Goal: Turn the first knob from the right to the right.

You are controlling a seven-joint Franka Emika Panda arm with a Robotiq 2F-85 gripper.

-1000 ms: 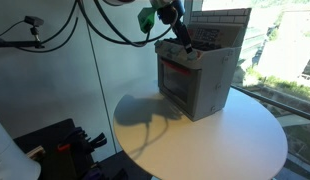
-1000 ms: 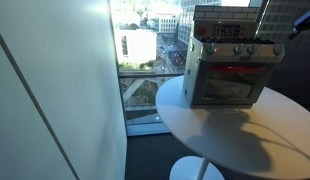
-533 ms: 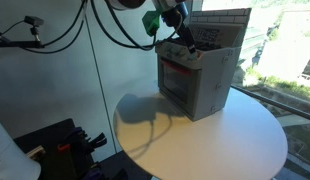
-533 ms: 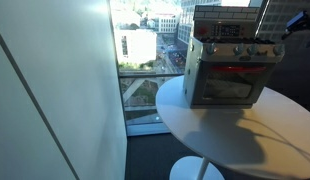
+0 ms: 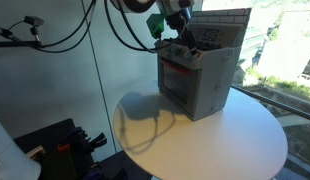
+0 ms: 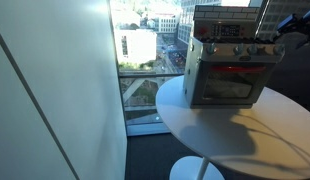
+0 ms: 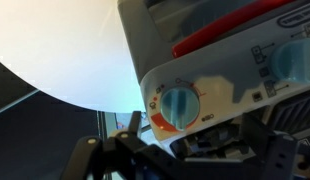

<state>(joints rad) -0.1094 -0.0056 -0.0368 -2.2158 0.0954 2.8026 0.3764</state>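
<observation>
Blue knob (image 7: 180, 103) on the toy oven (image 7: 210, 45) sits just ahead of the gripper (image 7: 185, 152), centred between its wide-spread fingers (image 7: 92, 156)

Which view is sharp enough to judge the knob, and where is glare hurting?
Wrist view: the blue knob is close but soft, and the white table is blown out. In an exterior view, window backlight dims the toy oven, its knobs too small to read.
</observation>
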